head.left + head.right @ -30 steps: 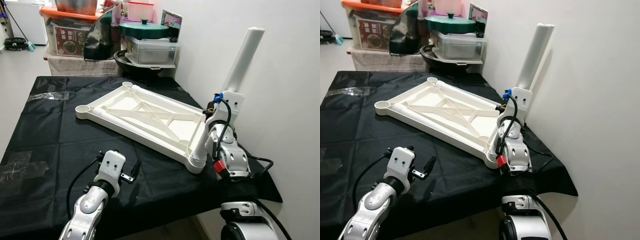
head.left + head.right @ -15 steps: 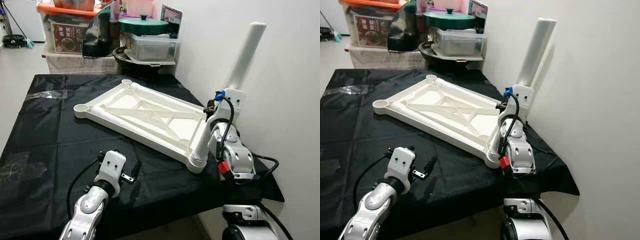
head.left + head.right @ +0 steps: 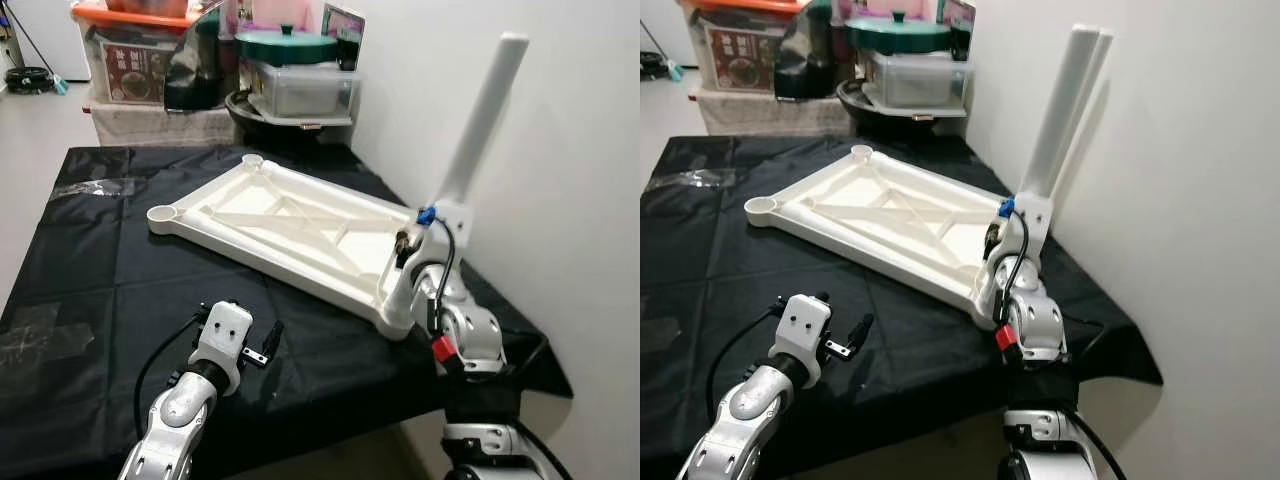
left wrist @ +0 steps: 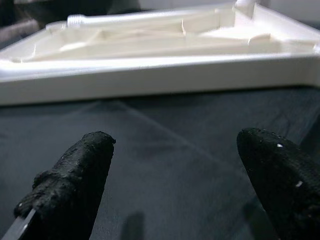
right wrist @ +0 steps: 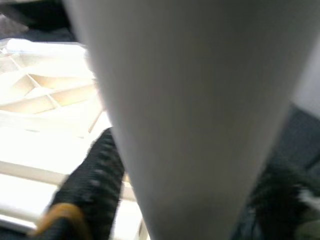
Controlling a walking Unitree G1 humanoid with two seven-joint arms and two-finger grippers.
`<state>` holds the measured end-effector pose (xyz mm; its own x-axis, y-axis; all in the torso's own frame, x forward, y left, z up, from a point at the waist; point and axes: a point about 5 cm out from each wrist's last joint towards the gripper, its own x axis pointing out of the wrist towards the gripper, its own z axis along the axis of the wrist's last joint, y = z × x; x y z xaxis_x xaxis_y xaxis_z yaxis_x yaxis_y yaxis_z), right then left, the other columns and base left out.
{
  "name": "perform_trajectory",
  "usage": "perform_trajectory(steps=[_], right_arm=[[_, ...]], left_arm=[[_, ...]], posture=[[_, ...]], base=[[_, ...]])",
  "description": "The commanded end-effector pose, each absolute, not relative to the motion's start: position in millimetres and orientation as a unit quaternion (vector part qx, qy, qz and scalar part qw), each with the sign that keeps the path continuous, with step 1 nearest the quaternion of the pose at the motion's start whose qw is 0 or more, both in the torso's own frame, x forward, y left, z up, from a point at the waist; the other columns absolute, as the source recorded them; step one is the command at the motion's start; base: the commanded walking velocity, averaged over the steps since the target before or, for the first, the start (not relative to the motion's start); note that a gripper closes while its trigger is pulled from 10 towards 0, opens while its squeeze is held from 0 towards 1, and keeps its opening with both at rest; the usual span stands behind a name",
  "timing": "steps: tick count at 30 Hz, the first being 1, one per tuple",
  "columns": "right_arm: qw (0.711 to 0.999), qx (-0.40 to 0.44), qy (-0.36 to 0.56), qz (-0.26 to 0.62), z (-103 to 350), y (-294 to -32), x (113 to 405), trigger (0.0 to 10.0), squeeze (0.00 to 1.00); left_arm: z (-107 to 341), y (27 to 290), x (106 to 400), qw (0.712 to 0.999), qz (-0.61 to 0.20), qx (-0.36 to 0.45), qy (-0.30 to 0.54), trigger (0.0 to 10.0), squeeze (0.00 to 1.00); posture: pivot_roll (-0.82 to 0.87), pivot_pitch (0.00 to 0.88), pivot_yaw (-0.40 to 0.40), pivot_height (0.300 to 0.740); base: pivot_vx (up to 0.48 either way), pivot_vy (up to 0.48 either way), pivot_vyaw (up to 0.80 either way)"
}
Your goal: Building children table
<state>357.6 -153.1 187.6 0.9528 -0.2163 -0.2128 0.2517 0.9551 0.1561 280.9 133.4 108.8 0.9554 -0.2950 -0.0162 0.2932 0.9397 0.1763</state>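
Table leg point(image 3: 482, 120) base behind right wrist

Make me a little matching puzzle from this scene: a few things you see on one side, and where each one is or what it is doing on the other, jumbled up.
Things:
1. white table leg
2. left end effector
3. white tabletop
4. green lid

States:
A. lying upside down on the black cloth
B. open, hovering low above the black cloth
C. on the clutter behind the table
D. held by the right end effector, tilted up over the tabletop's near corner

Pairs: 1-D, 2-B, 3-A, 4-C
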Motion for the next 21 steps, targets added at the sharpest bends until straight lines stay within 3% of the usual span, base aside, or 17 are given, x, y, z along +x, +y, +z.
perform_trajectory(steps=[1, 13, 17, 21], right_arm=[[0.984, 0.107, 0.073, -0.120, 201, -158, 355, 10.0, 1.00], [0.990, 0.109, 0.008, -0.088, 240, -187, 343, 10.0, 1.00], [0.996, 0.090, -0.023, -0.004, 255, -211, 344, 10.0, 1.00], [0.995, 0.079, -0.037, 0.054, 264, -219, 345, 10.0, 1.00]], left_arm=[[105, 128, 279, 0.983, -0.159, 0.087, 0.003, 10.0, 0.00], [103, 128, 278, 0.983, -0.161, 0.084, 0.005, 10.0, 0.00], [103, 128, 279, 0.983, -0.162, 0.084, 0.005, 10.0, 0.00], [103, 128, 280, 0.983, -0.162, 0.084, 0.005, 10.0, 0.00]], posture=[[0.05, 0.000, -0.116, 0.740], [0.03, 0.000, -0.109, 0.740], [0.04, 0.000, -0.105, 0.740], [0.03, 0.000, -0.101, 0.740]], base=[[0.000, 0.000, 0.00], [0.000, 0.000, 0.00], [0.000, 0.000, 0.00], [0.000, 0.000, 0.00]])
